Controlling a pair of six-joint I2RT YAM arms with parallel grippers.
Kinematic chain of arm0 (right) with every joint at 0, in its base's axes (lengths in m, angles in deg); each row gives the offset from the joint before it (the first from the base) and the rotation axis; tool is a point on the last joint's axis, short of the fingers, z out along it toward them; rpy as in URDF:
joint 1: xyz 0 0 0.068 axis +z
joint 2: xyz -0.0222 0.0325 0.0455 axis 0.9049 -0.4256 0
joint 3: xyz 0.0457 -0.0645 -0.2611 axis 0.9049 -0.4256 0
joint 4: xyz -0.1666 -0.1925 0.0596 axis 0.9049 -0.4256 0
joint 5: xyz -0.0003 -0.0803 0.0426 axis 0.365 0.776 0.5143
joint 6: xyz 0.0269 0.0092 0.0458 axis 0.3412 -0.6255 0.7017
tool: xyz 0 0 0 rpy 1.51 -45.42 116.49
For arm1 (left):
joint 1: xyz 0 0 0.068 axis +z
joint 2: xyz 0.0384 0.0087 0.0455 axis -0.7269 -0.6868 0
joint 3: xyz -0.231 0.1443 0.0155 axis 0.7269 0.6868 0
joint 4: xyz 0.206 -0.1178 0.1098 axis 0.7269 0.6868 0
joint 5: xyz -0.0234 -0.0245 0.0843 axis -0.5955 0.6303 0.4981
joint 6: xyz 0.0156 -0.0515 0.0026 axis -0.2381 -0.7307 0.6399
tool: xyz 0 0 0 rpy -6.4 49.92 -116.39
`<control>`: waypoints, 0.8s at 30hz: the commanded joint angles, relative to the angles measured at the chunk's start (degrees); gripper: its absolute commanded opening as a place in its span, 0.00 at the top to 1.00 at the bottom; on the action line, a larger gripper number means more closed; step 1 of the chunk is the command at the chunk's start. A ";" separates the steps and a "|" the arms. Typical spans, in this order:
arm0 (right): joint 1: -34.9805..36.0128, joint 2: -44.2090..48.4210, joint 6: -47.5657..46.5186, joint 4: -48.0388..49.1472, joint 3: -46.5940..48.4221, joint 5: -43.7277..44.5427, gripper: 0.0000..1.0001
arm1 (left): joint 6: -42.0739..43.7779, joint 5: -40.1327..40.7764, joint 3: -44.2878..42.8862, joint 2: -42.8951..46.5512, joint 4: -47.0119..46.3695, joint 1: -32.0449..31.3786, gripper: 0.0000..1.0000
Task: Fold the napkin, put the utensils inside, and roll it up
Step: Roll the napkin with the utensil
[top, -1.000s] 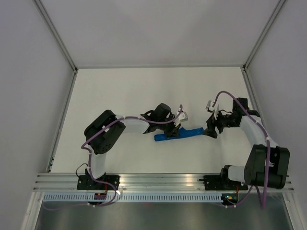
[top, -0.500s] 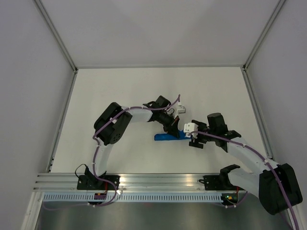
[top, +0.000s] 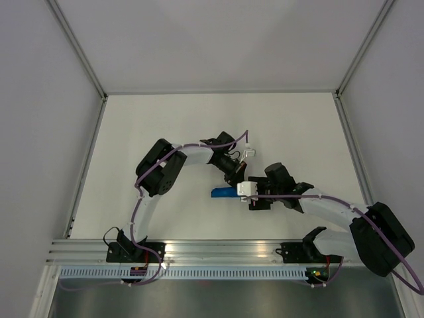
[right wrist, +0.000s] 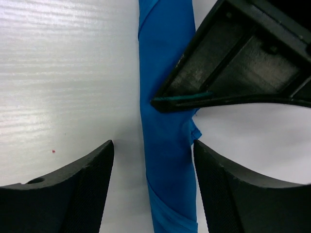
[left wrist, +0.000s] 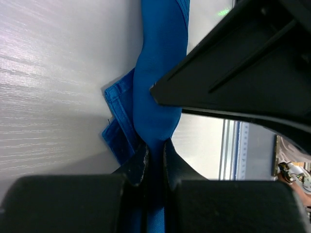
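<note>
The blue napkin (top: pixel 222 193) lies rolled into a narrow bundle at the middle of the table. It also shows in the left wrist view (left wrist: pixel 158 87) and the right wrist view (right wrist: pixel 167 145). My left gripper (top: pixel 235 179) is shut on the roll, its fingertips (left wrist: pixel 138 162) pinching the cloth. My right gripper (top: pixel 257 201) is open, its fingers (right wrist: pixel 92 170) standing either side of the roll without touching it. The knife is hidden.
White table (top: pixel 165 126) with grey walls on three sides. An aluminium rail (top: pixel 218 250) runs along the near edge. The two wrists sit close together over the roll.
My right arm has swung left across the table and now straddles the roll's right end. My left gripper has turned almost in place while gripping the roll.
</note>
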 commanded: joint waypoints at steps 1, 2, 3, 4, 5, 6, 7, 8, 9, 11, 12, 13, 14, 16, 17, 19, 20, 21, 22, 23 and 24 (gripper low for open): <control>1.38 -2.67 0.93 2.85 0.12 2.86 0.28 | 0.93 8.09 0.82 -5.00 7.26 0.23 0.97; 1.55 -3.20 0.93 2.85 0.21 3.04 0.30 | 1.02 8.00 0.65 -5.09 7.27 0.32 0.97; 1.64 -3.73 0.93 3.02 0.30 3.13 0.32 | 1.10 7.82 0.56 -5.09 7.27 0.32 0.94; 1.55 -4.69 0.93 3.11 0.65 3.22 0.36 | 1.10 7.65 0.64 -5.09 7.44 0.41 0.92; 1.64 -5.23 0.93 2.94 0.74 3.57 0.38 | 1.19 7.21 0.56 -4.92 7.36 0.58 0.84; 1.64 -5.58 0.93 2.76 0.91 3.74 0.44 | 1.28 7.29 0.64 -4.83 7.44 0.67 0.79; 1.64 -6.37 1.01 2.59 1.26 3.92 0.46 | 1.19 7.38 0.56 -4.39 7.44 0.76 0.74; 1.64 -6.72 1.10 1.80 1.53 4.01 0.50 | 1.37 7.30 0.56 -4.12 7.27 0.94 0.70; 1.64 -7.07 1.19 1.27 1.79 4.44 0.53 | 1.37 7.21 0.56 -3.77 7.18 1.11 0.64; 1.64 -8.30 1.54 -0.74 2.76 4.54 0.62 | 0.58 7.03 0.56 -2.28 6.13 1.81 0.58; 1.64 -9.26 1.72 -1.80 3.81 4.54 0.65 | 0.14 7.03 0.64 -1.67 5.43 2.43 0.56; 1.64 -9.88 1.89 -2.85 4.43 4.45 0.68 | -0.47 7.03 0.73 -0.97 4.55 2.78 0.54; 1.64 -10.41 2.50 -4.87 5.04 4.36 0.71 | -1.61 7.38 0.56 0.26 3.41 3.22 0.54; 1.55 -11.82 3.29 -7.33 6.27 4.27 0.73 | -3.89 9.13 0.56 2.46 1.13 4.54 0.54; 1.55 -12.26 3.30 -8.04 6.63 4.19 0.74 | -4.78 9.92 0.56 3.34 0.33 5.06 0.54; 1.55 -13.66 4.26 -9.71 8.11 3.92 0.75 | -6.62 12.47 0.56 4.75 -0.81 7.00 0.54; 1.47 -14.80 5.14 -11.20 8.73 3.66 0.75 | -8.63 14.22 0.73 6.41 -2.21 8.48 0.54; 1.29 -15.33 5.84 -12.00 10.13 3.66 0.75 | -9.52 15.02 0.99 7.12 -3.01 9.37 0.54; 1.12 -16.03 6.37 -13.66 10.93 3.05 0.76 | -11.79 16.59 1.69 8.26 -3.97 10.25 0.54; 0.77 -16.74 6.99 -14.37 11.72 2.78 0.76 | -12.69 19.22 2.05 9.23 -4.68 11.12 0.54; 0.50 -18.14 8.38 -14.99 13.38 2.52 0.76 | -13.56 19.77 2.66 11.33 -6.34 12.96 0.55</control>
